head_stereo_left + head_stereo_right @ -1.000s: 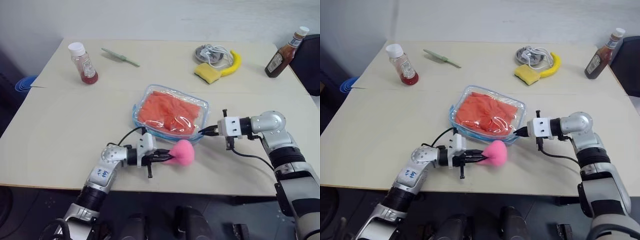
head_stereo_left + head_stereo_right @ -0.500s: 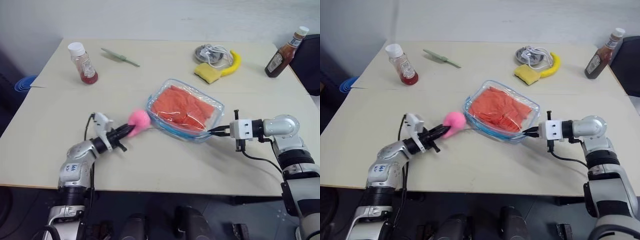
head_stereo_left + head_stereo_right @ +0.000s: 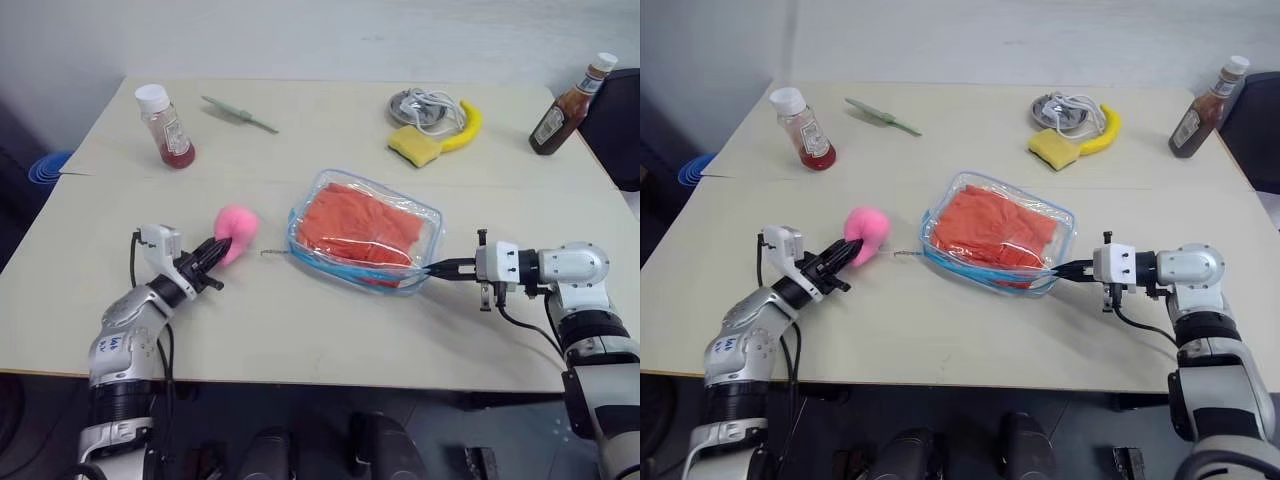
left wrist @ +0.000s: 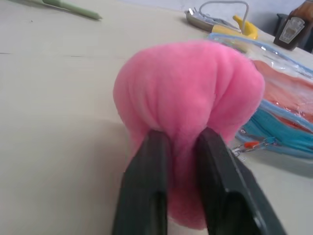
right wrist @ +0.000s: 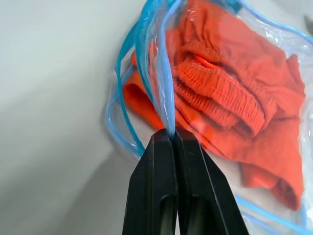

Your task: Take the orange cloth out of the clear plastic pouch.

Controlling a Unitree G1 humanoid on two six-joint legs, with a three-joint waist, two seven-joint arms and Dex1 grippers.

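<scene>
The cloth lies inside the pouch at the table's middle. Left of the pouch sits the fluffy lump; behind it, the sponge; far behind-left, a bottle.

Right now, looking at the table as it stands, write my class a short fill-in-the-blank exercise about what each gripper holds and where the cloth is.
1. The left gripper is closed on a fluffy ____ lump.
2. The right gripper pinches the blue-trimmed edge of the clear plastic ____.
3. The orange cloth lies ____ the pouch.
4. The sponge beside the banana is ____.

Missing words: pink; pouch; inside; yellow
</scene>
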